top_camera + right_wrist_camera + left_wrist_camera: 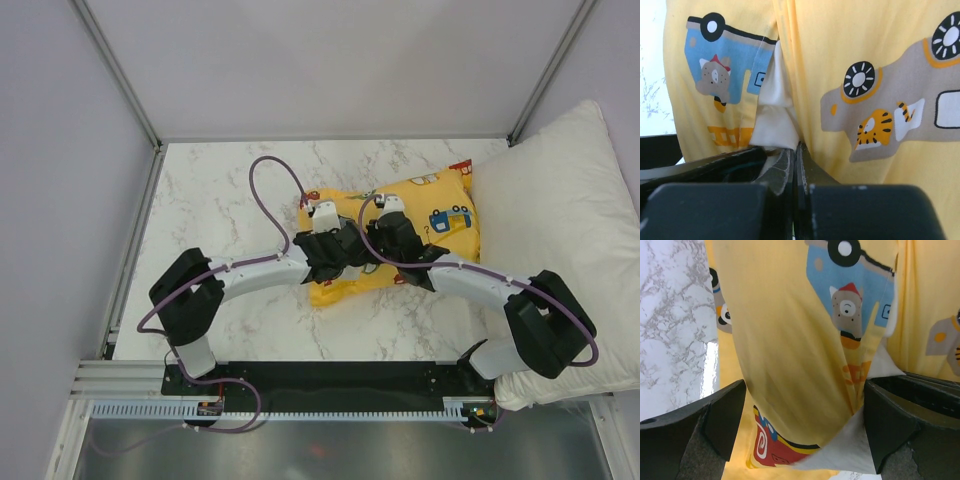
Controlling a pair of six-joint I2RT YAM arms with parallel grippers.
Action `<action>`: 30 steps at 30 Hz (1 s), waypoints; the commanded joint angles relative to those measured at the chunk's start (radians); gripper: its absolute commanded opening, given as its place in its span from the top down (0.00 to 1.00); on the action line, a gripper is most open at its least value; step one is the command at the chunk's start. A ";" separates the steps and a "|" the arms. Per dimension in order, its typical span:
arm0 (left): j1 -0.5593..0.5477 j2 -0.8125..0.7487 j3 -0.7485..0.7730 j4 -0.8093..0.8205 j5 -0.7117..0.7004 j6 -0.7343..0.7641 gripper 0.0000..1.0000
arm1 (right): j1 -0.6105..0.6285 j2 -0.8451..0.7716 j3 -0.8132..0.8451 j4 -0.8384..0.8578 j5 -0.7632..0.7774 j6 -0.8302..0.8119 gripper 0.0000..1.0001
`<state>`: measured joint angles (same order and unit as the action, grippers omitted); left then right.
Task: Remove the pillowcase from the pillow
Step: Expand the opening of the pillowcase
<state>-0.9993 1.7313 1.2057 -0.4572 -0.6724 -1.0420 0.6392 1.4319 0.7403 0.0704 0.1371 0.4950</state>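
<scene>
The yellow pillowcase (440,215) printed with cartoon cars lies on the marble table (220,200), and both grippers are over its left half. My right gripper (374,260) (796,146) is shut, pinching the pillowcase (850,40) at its opening. The cream pillow (772,117) peeks out right beside the fingertips. My left gripper (343,262) (804,405) is open wide and straddles a raised fold of pillowcase (790,340). A corner of the pillow (840,455) shows under that fold. Most of the pillow is hidden inside the case.
A large bright white pillow (560,200) lies along the right side, hanging over the table edge. The right gripper's finger (930,395) sits close to my left gripper's right finger. Walls and metal frame posts (120,70) enclose the table at the back and sides.
</scene>
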 commanded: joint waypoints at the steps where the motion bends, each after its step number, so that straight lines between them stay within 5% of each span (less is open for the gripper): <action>1: -0.004 0.057 0.048 -0.005 0.055 -0.058 0.00 | -0.013 -0.005 -0.007 -0.049 0.150 -0.003 1.00; 4: -0.015 0.080 0.061 -0.003 0.085 -0.041 0.05 | -0.010 0.019 -0.004 -0.049 0.176 -0.010 1.00; 5: -0.024 0.085 0.060 -0.005 0.088 -0.038 0.20 | -0.010 0.027 -0.002 -0.050 0.183 -0.013 1.00; 13: -0.019 0.011 0.005 -0.015 0.071 -0.010 0.96 | -0.010 0.094 0.001 -0.058 0.262 -0.030 1.00; 30: 0.008 -0.210 -0.169 -0.043 0.077 -0.009 0.98 | -0.167 0.203 0.018 -0.066 0.280 -0.062 1.00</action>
<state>-0.9707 1.6432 1.0691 -0.3206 -0.5938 -1.0550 0.6308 1.5543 0.7841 0.1276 0.0597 0.5289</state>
